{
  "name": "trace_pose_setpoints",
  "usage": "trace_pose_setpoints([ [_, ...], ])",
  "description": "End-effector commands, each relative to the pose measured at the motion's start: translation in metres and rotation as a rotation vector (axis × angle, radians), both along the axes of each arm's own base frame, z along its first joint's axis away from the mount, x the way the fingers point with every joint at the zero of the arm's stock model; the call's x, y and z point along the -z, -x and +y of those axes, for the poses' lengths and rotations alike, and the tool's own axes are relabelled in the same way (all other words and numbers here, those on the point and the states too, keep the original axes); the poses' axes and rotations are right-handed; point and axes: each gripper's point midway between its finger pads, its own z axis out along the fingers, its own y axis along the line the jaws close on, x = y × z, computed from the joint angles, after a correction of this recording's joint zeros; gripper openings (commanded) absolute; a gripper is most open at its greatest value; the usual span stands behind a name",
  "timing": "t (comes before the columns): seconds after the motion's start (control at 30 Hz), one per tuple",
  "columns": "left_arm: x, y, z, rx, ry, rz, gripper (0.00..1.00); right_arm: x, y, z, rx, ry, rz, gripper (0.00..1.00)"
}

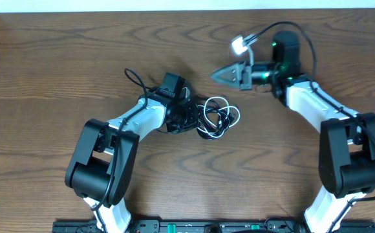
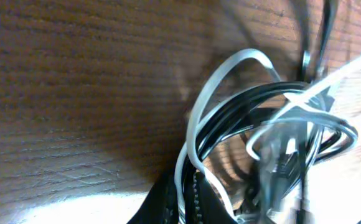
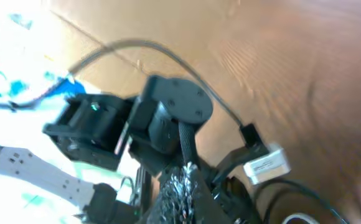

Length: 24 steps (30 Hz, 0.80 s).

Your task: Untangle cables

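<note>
Bunching cables (image 1: 217, 117), well inside table (image 1: 45, 149) edges

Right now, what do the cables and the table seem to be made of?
Cables: one white, the rest black, likely a plastic or rubber jacket, smooth and slightly glossy; the left wrist view shows light streaks along them. Table: brown wood or wood-look laminate, matte; grain lines run across it, but whether it is real wood or a print cannot be told.
</note>
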Motion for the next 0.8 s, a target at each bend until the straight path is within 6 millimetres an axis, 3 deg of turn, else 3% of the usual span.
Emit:
trace_pose_setpoints([
  [0.0,0.024,0.010,0.013,0.004,-0.075,0.044,0.08,-0.025,-0.007,-0.021,0.020,-0.036,0.070,0.01],
  [0.13,0.024,0.010,0.013,0.004,-0.075,0.044,0.08,-0.023,-0.014,-0.030,0.058,-0.034,0.090,0.02],
  [0.3,0.024,0.010,0.013,0.004,-0.075,0.044,0.08,-0.013,-0.009,-0.021,0.050,-0.013,0.144,0.33],
  [0.37,0.024,0.010,0.013,0.004,-0.075,0.044,0.08,-0.003,-0.007,-0.016,0.063,0.012,0.179,0.40],
  [0.77,0.023,0.009,0.015,-0.003,-0.068,0.048,0.08,0.077,0.020,0.018,0.140,0.329,0.272,0.43],
])
